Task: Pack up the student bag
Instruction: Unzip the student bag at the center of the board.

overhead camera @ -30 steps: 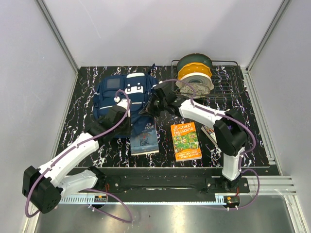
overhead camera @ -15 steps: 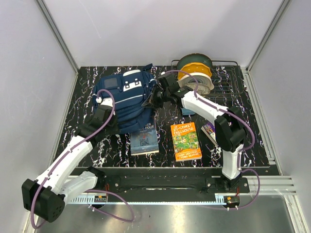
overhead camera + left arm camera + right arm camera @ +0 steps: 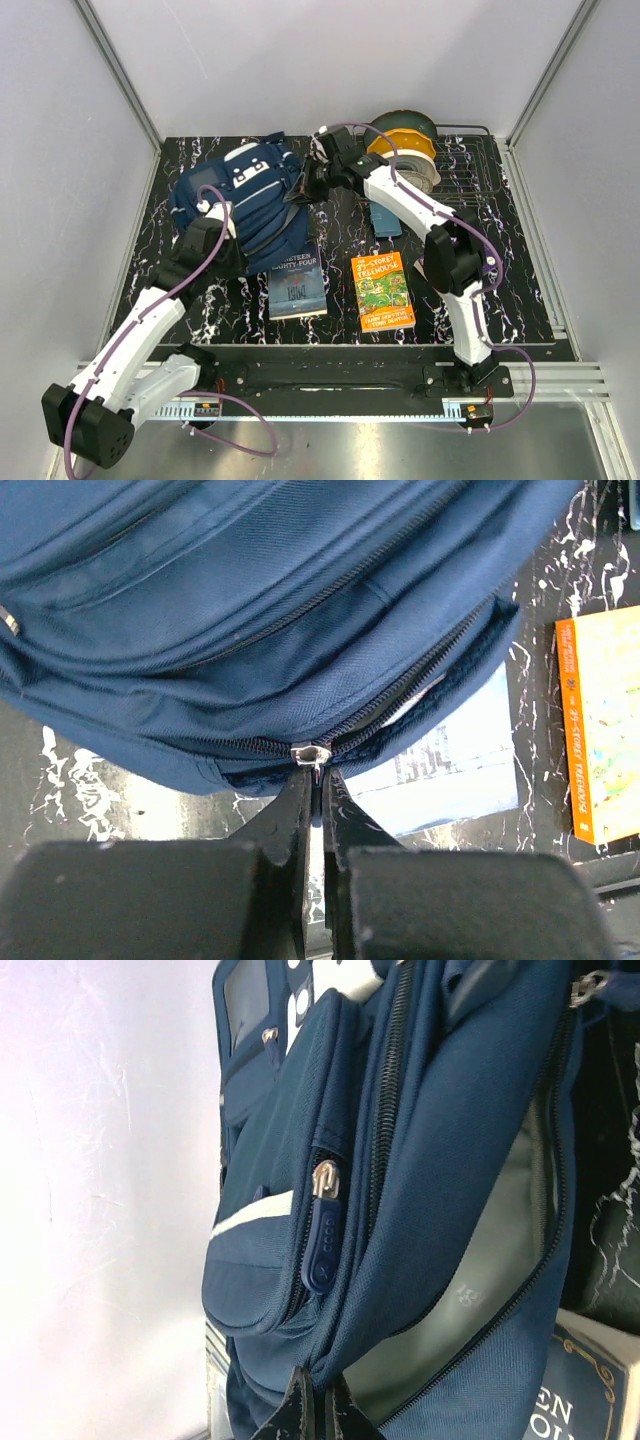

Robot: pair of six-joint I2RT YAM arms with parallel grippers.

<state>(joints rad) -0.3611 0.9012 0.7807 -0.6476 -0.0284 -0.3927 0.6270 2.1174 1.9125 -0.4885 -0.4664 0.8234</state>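
The student bag (image 3: 240,195), navy with white trim, lies tilted at the back left of the table, and its lower edge covers the top of a blue-grey book (image 3: 297,285). My left gripper (image 3: 320,775) is shut on the metal zip pull (image 3: 308,752) of the bag's main zip, at the bag's near edge (image 3: 225,232). My right gripper (image 3: 322,1392) is shut on the fabric rim of the bag's opening, at the bag's right side (image 3: 300,190). The opening gapes and shows grey lining (image 3: 480,1290). A front-pocket zip tab (image 3: 325,1232) hangs just above my right fingers.
An orange book (image 3: 383,290) lies in front of the right arm, and a teal book (image 3: 385,216) lies beneath it. Dishes stand on a wire rack (image 3: 470,165) at the back right. The enclosure walls stand close behind and to the left.
My left gripper has moved left and my right one back, both keeping their hold. The bag has swung left and turned, its opening is pulled wider, and the teal book now shows.
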